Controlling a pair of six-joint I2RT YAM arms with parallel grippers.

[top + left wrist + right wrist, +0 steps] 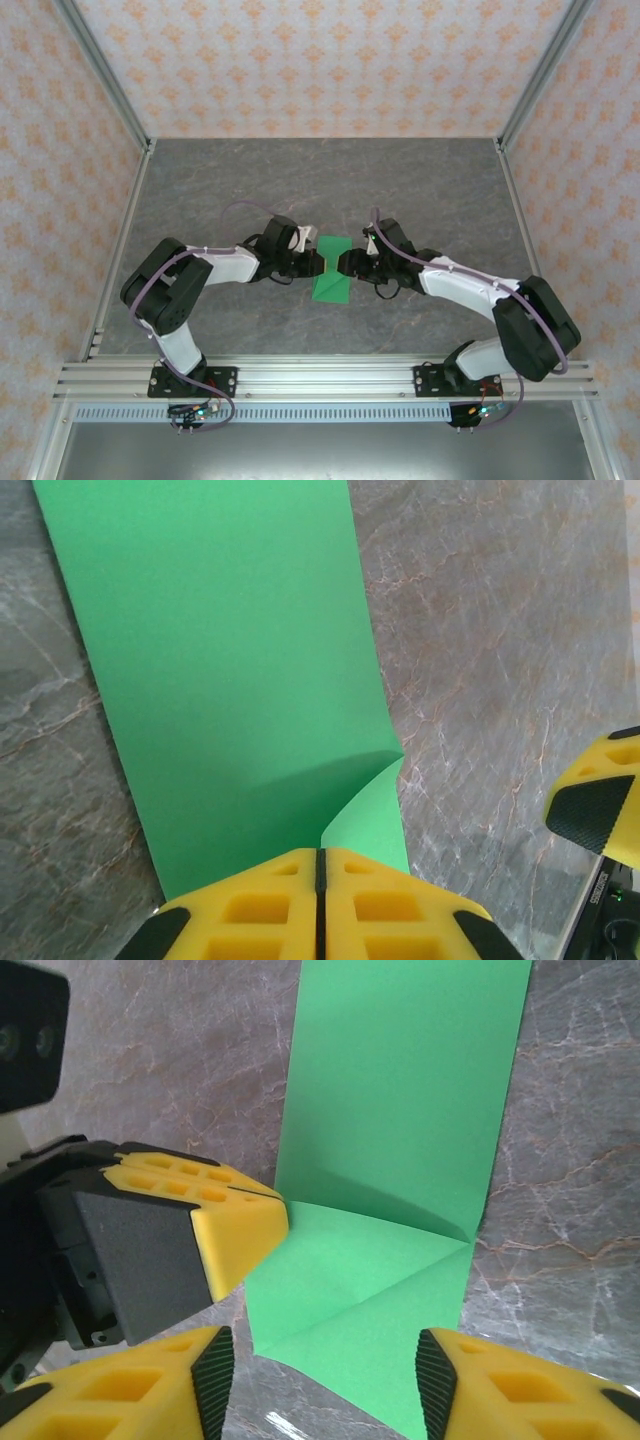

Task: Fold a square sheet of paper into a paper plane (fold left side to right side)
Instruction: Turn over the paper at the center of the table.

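Observation:
The square sheet of paper lies mid-table as a bright green folded strip between the two grippers. In the left wrist view the paper runs away from my left gripper, whose yellow fingers are shut together on its near edge, and a small flap lifts there. The right wrist view shows the paper with a diagonal crease across its near part. My right gripper stands open, one finger on each side of that near end. The left gripper meets the sheet's left edge.
The grey marbled table top stretches around the paper, with patterned walls beyond. Both arms reach inward from their bases on the metal rail at the near edge. A right gripper finger shows close beside the left gripper.

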